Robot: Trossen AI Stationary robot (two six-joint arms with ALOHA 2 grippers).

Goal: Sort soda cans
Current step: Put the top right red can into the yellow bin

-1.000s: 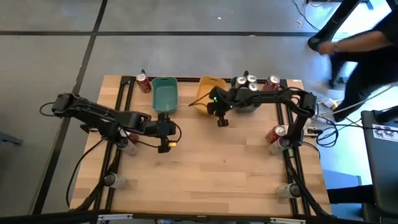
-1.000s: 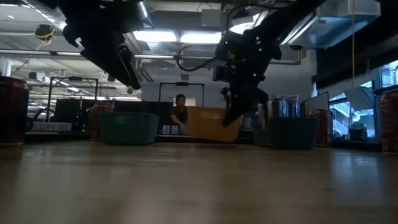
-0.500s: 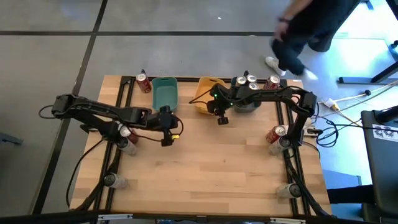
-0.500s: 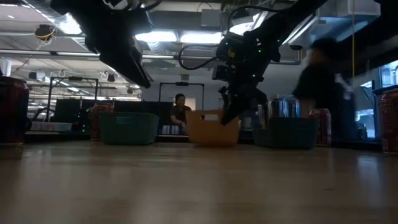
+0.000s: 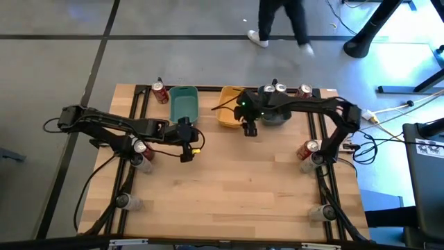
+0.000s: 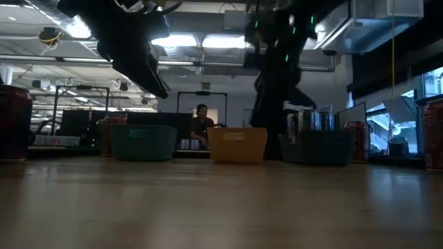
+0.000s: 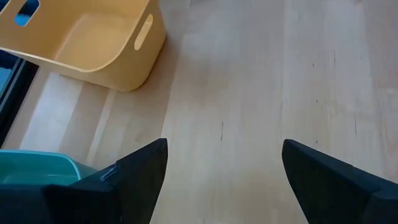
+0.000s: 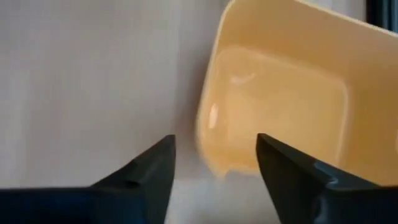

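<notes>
Yellow bin (image 5: 229,114): tipped a second ago, now set flat at bench's far edge. Right gripper (image 5: 250,130) spread, empty; left gripper (image 5: 186,157) spread. Cans (image 5: 280,89) unsorted.

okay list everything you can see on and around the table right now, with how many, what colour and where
Teal bin: one, far edge, left of centre.
Yellow bin: one, far edge, centre, empty.
Grey bin: one, right of the yellow bin, partly hidden by the right arm.
Soda cans in grey bin: several, silver tops.
Red soda cans: one left of the teal bin, one at the far right corner, one at the right edge.
Cans at the left edge: three, one red and one silver by the left arm, one silver nearer the front.
Person: one, walking beyond the table.
Left gripper: open, empty.
Right gripper: open, by the yellow bin.
</notes>
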